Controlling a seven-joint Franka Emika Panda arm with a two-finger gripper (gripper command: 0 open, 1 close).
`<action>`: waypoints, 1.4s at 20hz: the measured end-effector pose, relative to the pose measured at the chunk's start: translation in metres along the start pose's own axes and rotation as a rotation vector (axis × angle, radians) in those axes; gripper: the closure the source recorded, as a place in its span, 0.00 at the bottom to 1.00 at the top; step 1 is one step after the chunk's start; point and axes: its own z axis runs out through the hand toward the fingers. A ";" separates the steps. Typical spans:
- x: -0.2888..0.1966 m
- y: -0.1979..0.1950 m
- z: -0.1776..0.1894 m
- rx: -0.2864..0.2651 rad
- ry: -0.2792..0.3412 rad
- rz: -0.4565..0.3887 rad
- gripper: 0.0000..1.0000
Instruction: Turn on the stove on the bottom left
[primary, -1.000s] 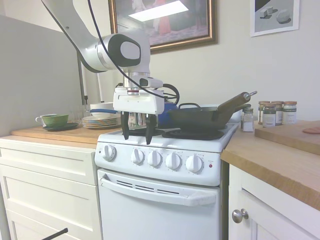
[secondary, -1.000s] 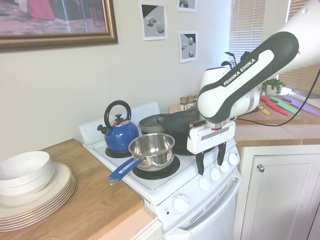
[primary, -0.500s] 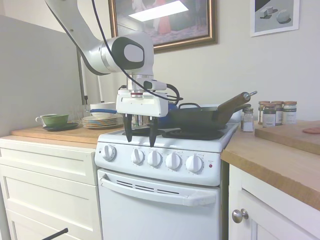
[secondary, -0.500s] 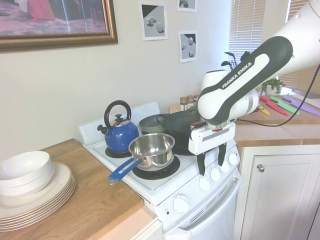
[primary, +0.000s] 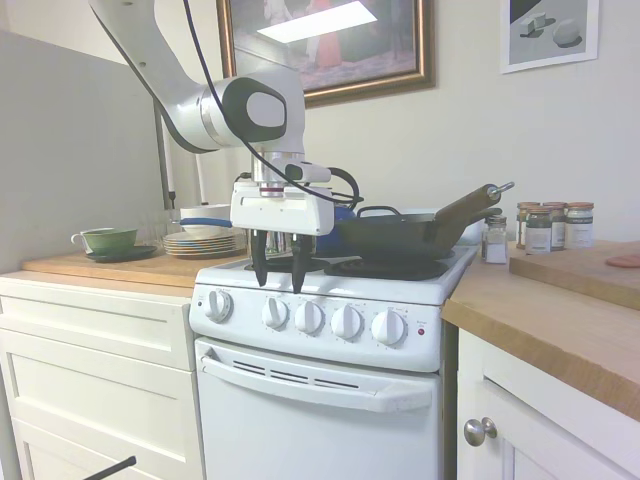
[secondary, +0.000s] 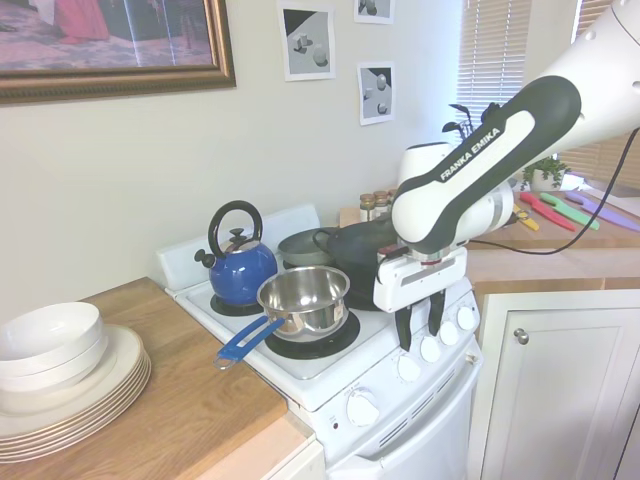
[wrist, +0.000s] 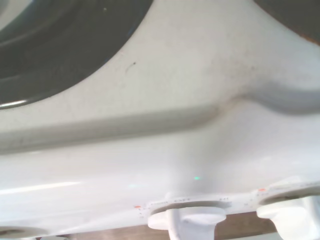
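The arm (secondary: 480, 165) was glossy white with rounded, tube-like links and a broad black band along one segment, lettered "FRANKA EMIKA" in white. A dark oval cap sat on the side of the wrist joint (primary: 258, 103). Black cables ran down the arm and looped beside the wrist. Below the joint came a short ring with a thin red line, then a boxy white gripper (primary: 277, 272) body. Two slim black fingers (primary: 260, 262) tapered to points beneath it.

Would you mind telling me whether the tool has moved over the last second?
Yes. The tool has shifted slightly towards the pan and its fingers have closed in, still open, above the knobs.
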 end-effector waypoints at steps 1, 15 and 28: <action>0.000 0.000 0.000 0.000 0.001 -0.001 1.00; 0.002 -0.008 0.000 0.001 0.006 -0.011 1.00; 0.007 -0.009 0.021 -0.006 0.006 -0.009 1.00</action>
